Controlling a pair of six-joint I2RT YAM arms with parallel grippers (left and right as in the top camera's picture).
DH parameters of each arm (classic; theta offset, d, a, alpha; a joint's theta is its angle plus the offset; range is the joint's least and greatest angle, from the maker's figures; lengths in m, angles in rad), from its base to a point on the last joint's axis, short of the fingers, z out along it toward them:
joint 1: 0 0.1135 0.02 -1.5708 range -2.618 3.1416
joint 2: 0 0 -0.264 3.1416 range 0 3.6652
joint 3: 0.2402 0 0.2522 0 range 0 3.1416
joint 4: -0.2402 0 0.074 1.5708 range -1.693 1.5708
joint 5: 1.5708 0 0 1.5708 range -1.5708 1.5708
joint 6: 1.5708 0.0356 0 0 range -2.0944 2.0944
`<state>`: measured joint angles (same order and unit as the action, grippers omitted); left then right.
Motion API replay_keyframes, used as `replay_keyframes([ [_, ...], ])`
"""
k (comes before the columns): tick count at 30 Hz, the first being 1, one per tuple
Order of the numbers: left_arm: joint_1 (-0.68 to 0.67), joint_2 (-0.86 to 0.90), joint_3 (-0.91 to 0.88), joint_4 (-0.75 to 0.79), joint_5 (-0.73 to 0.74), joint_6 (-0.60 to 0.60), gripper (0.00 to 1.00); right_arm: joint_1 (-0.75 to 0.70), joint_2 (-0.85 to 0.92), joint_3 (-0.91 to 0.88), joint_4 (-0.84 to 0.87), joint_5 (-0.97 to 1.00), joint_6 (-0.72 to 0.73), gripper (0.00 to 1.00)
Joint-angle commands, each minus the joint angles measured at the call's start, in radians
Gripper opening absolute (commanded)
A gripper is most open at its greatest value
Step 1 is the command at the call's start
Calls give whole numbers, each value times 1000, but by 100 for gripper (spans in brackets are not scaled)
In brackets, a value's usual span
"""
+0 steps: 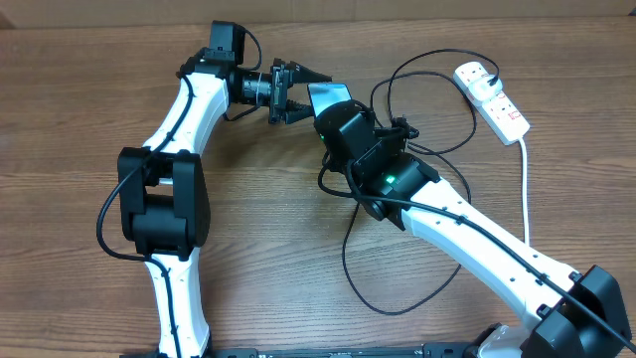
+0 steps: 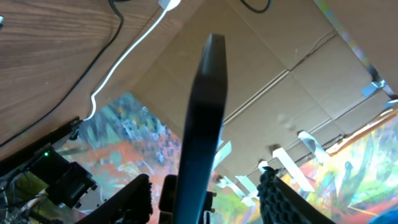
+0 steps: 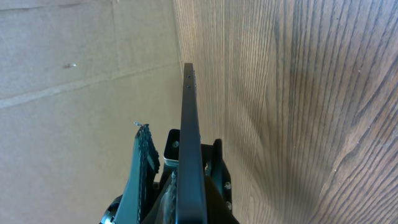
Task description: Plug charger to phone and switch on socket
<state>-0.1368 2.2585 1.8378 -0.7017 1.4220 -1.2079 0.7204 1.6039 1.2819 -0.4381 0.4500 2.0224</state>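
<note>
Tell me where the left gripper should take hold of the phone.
Grip the phone at its free end, across its two flat faces, coming from the side away from the right gripper, which is shut on the other end. The phone is a thin slab, edge-on to the left gripper, whose open fingers flank those faces. The narrow edges offer little hold.

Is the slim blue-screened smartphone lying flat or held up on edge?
On edge: the right gripper clamps the smartphone, thin side showing.
</note>
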Motion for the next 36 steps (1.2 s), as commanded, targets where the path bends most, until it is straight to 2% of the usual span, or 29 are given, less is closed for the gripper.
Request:
replay_keyframes([
  [1, -2, 1, 22, 3, 45, -24, 46, -3, -5, 27, 15, 15, 77, 4],
  [9, -2, 1, 22, 3, 45, -27, 46, -3, -5, 27, 15, 15, 76, 4],
  [30, -2, 1, 22, 3, 65, -31, 34, -3, -4, 27, 47, 15, 76, 4],
  [36, -2, 1, 22, 3, 89, -31, 33, -3, -4, 27, 40, 4, 76, 4],
])
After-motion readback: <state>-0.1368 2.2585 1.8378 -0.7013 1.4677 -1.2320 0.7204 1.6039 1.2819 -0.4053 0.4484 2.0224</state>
